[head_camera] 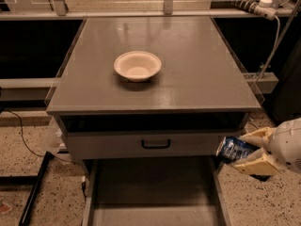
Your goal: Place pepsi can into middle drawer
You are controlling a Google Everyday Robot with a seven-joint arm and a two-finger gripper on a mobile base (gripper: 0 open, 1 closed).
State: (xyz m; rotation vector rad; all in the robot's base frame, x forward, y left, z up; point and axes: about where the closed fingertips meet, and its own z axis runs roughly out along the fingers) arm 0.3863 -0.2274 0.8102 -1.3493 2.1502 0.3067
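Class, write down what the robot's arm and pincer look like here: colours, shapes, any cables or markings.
The pincer, at the lower right beside the wide shallow grey open drawer, has two pale cream, wedge-shaped fingers with smooth flat faces. Behind them the arm is a rounded white shell. No cables or markings show on it.
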